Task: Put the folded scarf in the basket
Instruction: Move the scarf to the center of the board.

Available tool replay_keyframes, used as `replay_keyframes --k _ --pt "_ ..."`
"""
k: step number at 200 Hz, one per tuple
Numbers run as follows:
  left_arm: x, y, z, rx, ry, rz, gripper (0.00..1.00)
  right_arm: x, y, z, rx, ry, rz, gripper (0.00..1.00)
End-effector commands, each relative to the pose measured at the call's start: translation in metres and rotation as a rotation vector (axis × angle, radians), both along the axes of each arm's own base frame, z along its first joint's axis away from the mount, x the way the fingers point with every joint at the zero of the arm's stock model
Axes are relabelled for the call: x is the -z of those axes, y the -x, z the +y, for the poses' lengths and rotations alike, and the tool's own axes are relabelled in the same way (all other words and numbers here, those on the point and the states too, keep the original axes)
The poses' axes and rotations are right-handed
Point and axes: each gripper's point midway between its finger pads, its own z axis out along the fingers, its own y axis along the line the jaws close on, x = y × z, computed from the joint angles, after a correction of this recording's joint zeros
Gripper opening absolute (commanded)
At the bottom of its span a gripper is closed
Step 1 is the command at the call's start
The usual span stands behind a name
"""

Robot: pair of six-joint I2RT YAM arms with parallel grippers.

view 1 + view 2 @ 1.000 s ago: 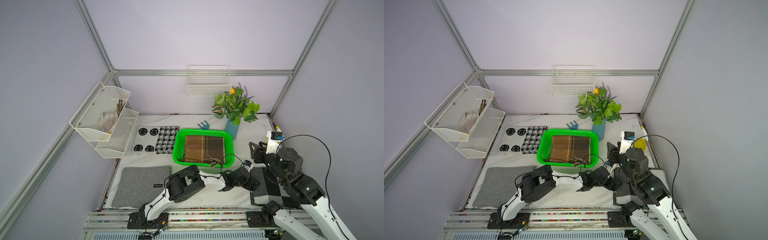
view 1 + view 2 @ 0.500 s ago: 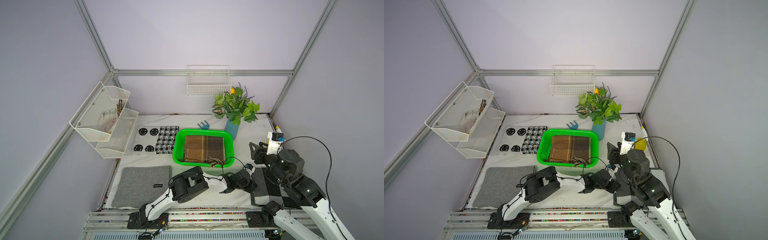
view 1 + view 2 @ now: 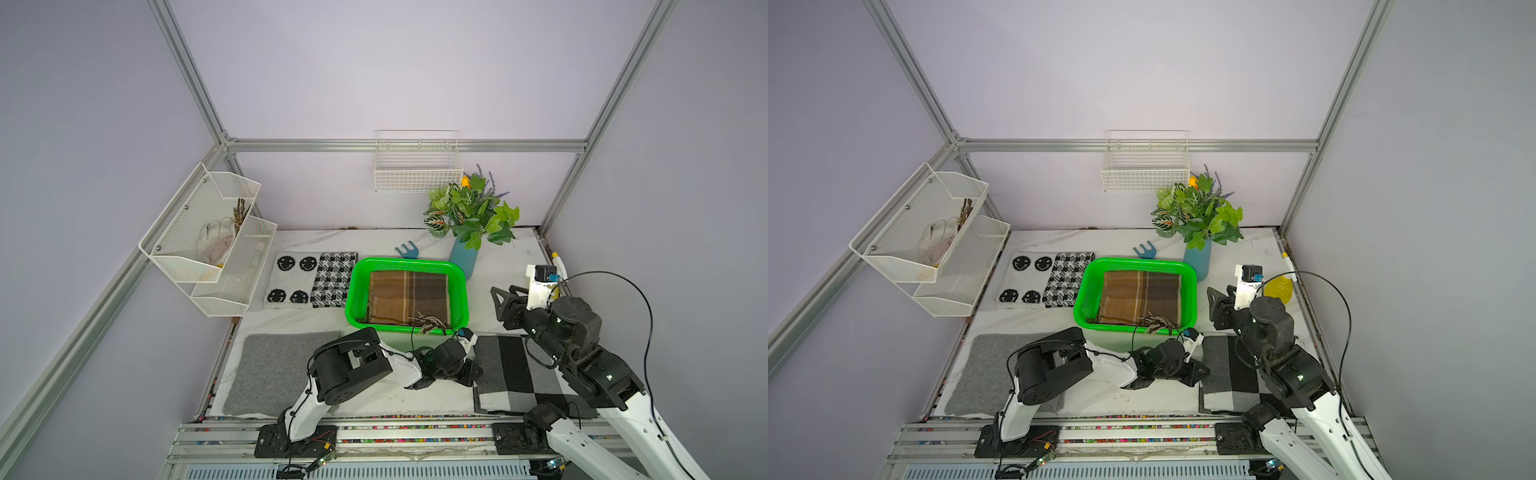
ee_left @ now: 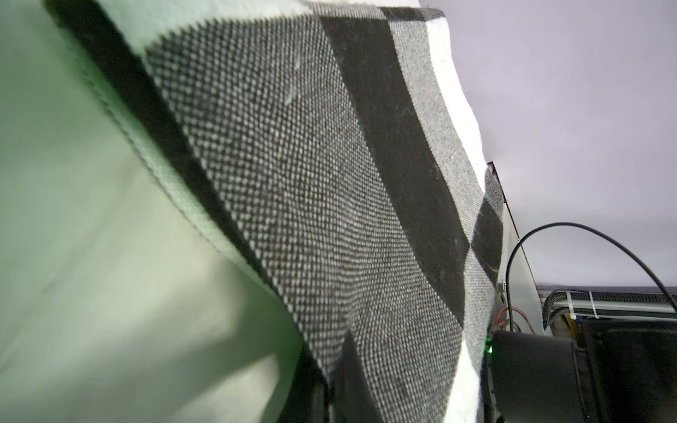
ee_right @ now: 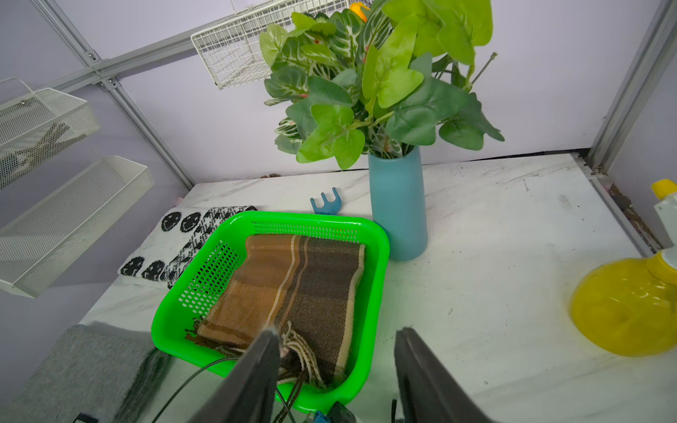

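A folded scarf checked in grey, black and white (image 3: 515,374) lies flat at the table's front right, just in front of the green basket (image 3: 348,307); the left gripper (image 3: 471,372) sits low at that scarf's near-left edge with its jaws pressed together, and the left wrist view shows the weave (image 4: 311,183) rising close before the lens, so the edge is pinched; a brown plaid scarf (image 3: 407,297) already lies folded inside the basket, fringe at the front wall; the right gripper (image 3: 498,303) hovers beside the basket, jaws about half apart, holding nothing; a blue vase (image 3: 463,259) stands behind.
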Motion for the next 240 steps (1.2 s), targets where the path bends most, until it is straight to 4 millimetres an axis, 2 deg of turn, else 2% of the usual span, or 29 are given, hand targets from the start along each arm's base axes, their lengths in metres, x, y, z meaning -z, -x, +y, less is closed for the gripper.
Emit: replay_keyframes --k 1,26,47,68,108,123,153,185,204,223,228,240 --pt "0.027 0.001 0.045 -0.036 -0.126 0.039 0.00 0.004 -0.003 0.008 -0.034 -0.021 0.003 0.56" --pt "0.038 0.009 0.064 -0.041 -0.157 0.053 0.00 0.016 -0.006 0.013 -0.051 -0.025 0.031 0.56" --pt "0.039 0.002 0.080 -0.065 -0.171 0.045 0.00 0.033 -0.009 0.023 -0.080 -0.056 0.057 0.56" --pt "0.045 -0.002 0.106 -0.108 -0.189 0.059 0.00 0.058 -0.013 0.024 -0.069 -0.052 0.109 0.56" --pt "0.055 0.008 0.155 -0.158 -0.221 0.076 0.00 0.079 -0.022 0.025 -0.044 -0.035 0.151 0.56" --pt "0.058 0.014 0.164 -0.161 -0.228 0.083 0.00 0.082 -0.026 0.024 -0.032 -0.029 0.155 0.57" --pt "0.061 0.018 0.182 -0.182 -0.241 0.088 0.00 0.102 -0.027 0.031 -0.051 -0.034 0.202 0.57" --pt "0.053 0.013 0.206 -0.230 -0.222 0.085 0.00 0.116 -0.022 0.035 -0.058 -0.049 0.235 0.57" --pt "0.042 0.007 0.226 -0.288 -0.222 0.052 0.00 0.123 -0.023 0.035 -0.036 -0.026 0.260 0.57" --pt "0.041 0.005 0.248 -0.342 -0.285 0.028 0.00 0.135 -0.024 0.034 -0.013 -0.006 0.296 0.58" --pt "0.032 0.003 0.251 -0.357 -0.269 0.011 0.00 0.137 -0.024 0.034 -0.011 -0.003 0.299 0.58" --pt "0.029 0.001 0.267 -0.396 -0.281 -0.003 0.00 0.142 -0.022 0.036 -0.011 -0.013 0.303 0.58"
